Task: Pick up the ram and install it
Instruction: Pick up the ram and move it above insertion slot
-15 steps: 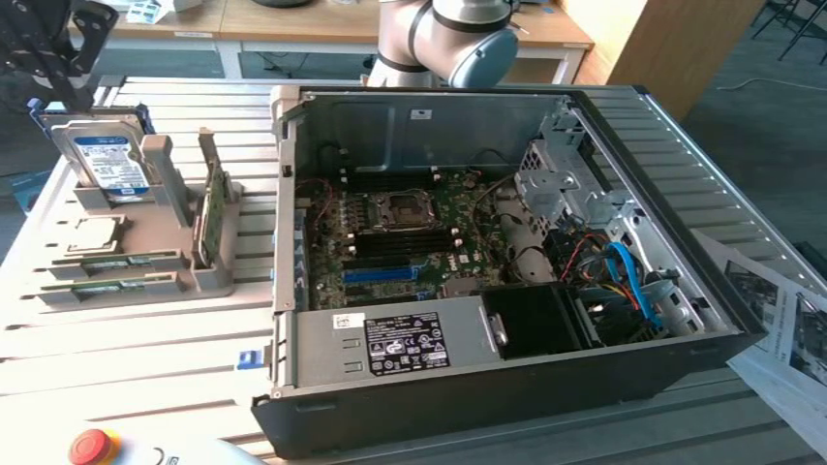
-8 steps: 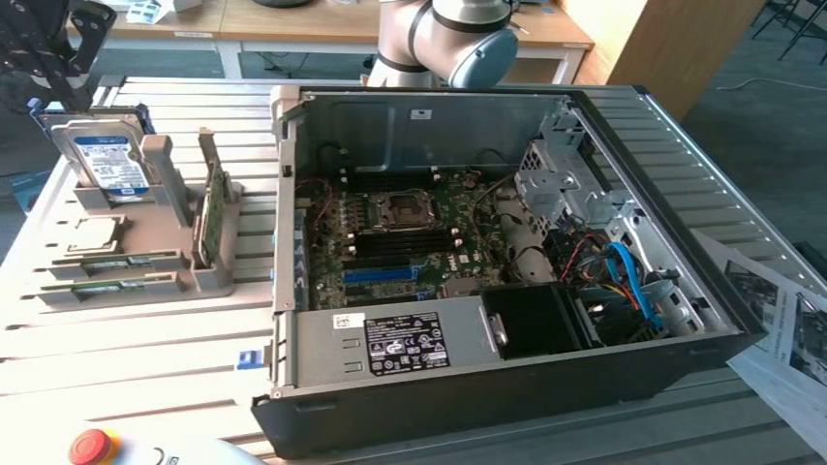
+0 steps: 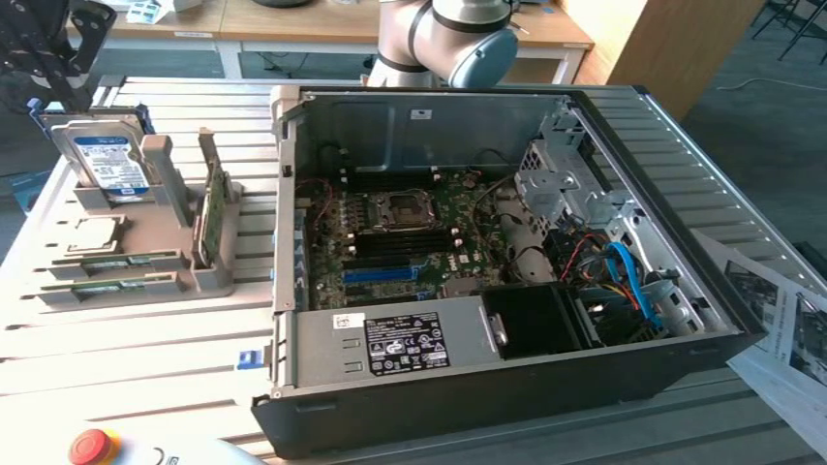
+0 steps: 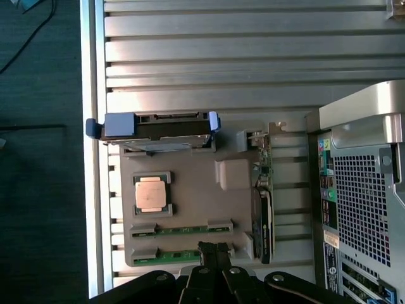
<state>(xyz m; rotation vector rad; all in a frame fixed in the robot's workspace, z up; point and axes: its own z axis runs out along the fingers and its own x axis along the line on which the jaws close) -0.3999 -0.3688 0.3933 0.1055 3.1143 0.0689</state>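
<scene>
Two green ram sticks stand on edge in the slots of a grey holder (image 4: 190, 190): one ram stick (image 4: 180, 229) (image 3: 119, 262) and a second ram stick (image 4: 176, 256) (image 3: 107, 288) beside it. My gripper (image 4: 214, 248) hangs above that holder, fingers shut and empty, its tips over the outer ram stick. In the exterior view the gripper (image 3: 65, 87) is high at the left, above the holder's far end. The open computer case (image 3: 517, 242) lies to the exterior view's right, with its motherboard (image 3: 401, 232) and a long blue slot (image 3: 387, 274) exposed.
The holder also carries a silver hard drive (image 3: 110, 160) with a blue-white label, a CPU (image 4: 152, 194) and an upright green card (image 3: 209, 213). The slatted table (image 4: 209, 57) has a red stop button (image 3: 91, 446) near its front edge. Papers (image 3: 788, 329) lie right of the case.
</scene>
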